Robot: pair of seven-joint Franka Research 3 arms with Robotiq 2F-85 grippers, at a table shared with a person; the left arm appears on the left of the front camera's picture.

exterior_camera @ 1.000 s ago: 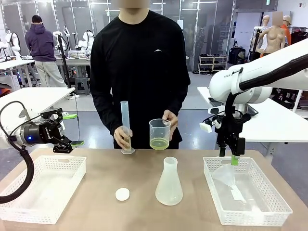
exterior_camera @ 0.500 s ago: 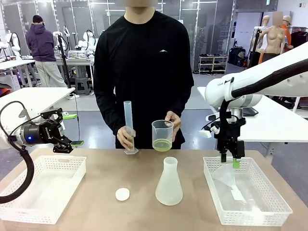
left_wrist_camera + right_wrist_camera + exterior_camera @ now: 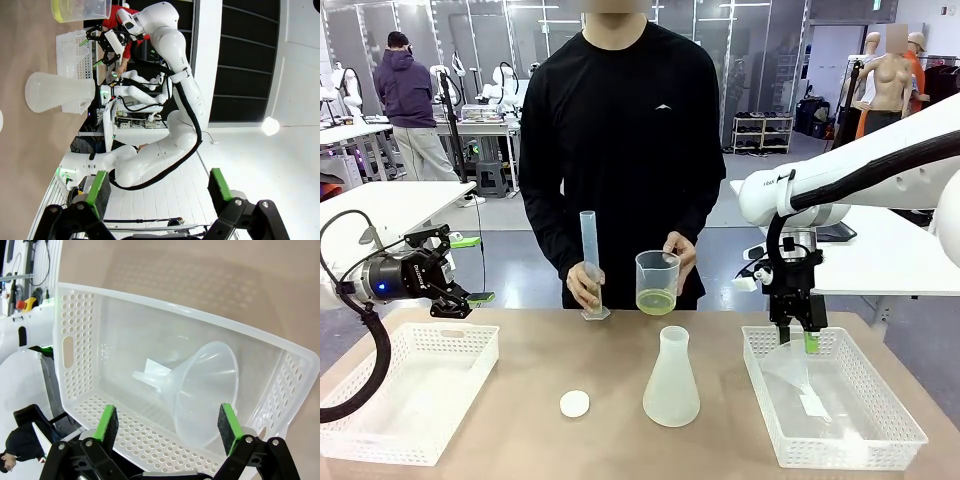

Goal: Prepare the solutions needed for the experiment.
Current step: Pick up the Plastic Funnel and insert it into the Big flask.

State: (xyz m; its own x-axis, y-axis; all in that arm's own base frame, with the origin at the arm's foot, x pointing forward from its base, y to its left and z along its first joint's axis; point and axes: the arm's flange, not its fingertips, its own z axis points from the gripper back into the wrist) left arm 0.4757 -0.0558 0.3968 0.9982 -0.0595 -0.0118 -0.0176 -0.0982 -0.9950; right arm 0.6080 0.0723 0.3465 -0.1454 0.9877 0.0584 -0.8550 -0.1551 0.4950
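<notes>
So it's a big open lab with other benches in the back, and up front a tan table (image 3: 550, 350) with a person in a black top (image 3: 625, 150) standing at the far side, 12 o'clock from the middle.

The right gripper (image 3: 797, 335) hangs pointing down at about 3 o'clock, over the far-left corner of the right-hand white basket (image 3: 855, 450). Its claw is spread wide with nothing in it; the right wrist view (image 3: 167, 425) looks straight down between the pads. The left gripper (image 3: 472, 270) sits out at 9 o'clock, above the far edge of the other white basket (image 3: 380, 445), aimed sideways across the table, fingers also wide apart and empty (image 3: 158, 186).

A frosted conical flask (image 3: 671, 380) stands upright pretty much mid-table. At its 12 o'clock the person has one hand (image 3: 680, 250) on a clear beaker (image 3: 657, 280), and the solutions (image 3: 656, 300) are right there: a shallow yellow-green layer in the beaker's bottom. At 11 o'clock the other hand (image 3: 585, 285) steadies a tall graduated cylinder (image 3: 590, 260), upright with its base on the table.

A clear funnel (image 3: 205, 390) lies on its side in the right basket, below the right gripper. A small white round cap (image 3: 574, 403) lies flat at the flask's 9 o'clock.
</notes>
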